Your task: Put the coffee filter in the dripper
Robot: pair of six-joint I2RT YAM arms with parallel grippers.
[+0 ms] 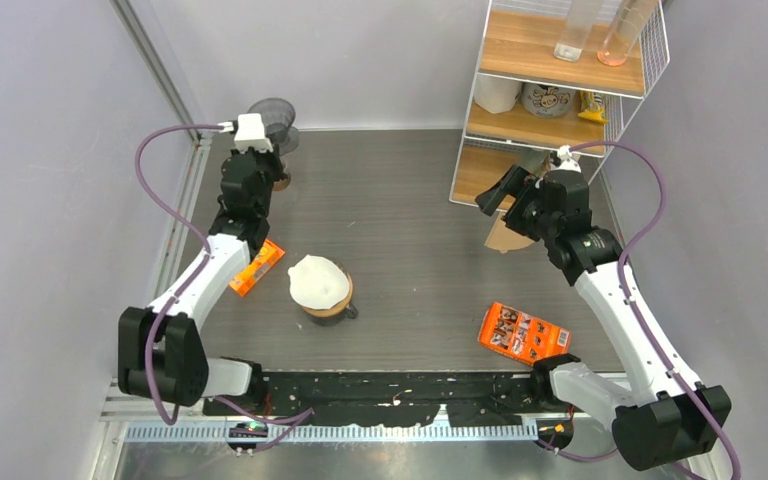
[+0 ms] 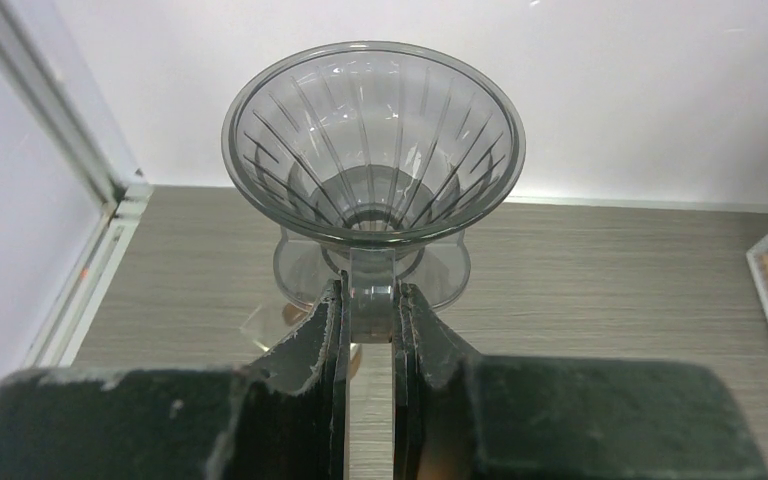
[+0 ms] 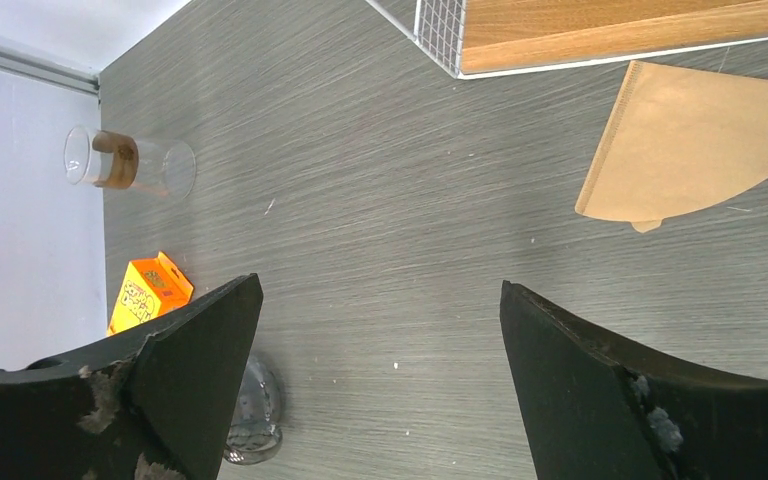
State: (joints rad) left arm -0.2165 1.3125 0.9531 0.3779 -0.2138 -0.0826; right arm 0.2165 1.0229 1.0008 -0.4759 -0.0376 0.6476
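Counter [image 1: 410, 210], grey. Far left: dripper [image 2: 373, 150], mouth up, its handle pinched by the left tool [image 2: 371, 302], which is carrying it through the air, presumably to set it on the glass. Far right: filter [image 3: 695, 140] lying flat beside the rack [image 1: 525, 45], with the right tool [image 3: 380, 290] spread above, likely poised to grasp.

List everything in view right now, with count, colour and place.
Grey wood-grain table: one, grey, under everything.
Wire-sided wooden shelf: one, white and light wood, back right.
Clear plastic cone dripper: one, smoky grey, back left.
Folded paper coffee filter: one, tan, on table beside shelf.
White cone on brown-collared pot: one, table centre.
Flat orange packets: two, one left of centre, one front right.
Clear glass with brown band: one, back left.
Tall clear glasses: two, top shelf.
Small middle-shelf items: three; white, printed, yellow.
Left gripper: black, shut on dripper's handle.
Right gripper: black, open above table near filter.
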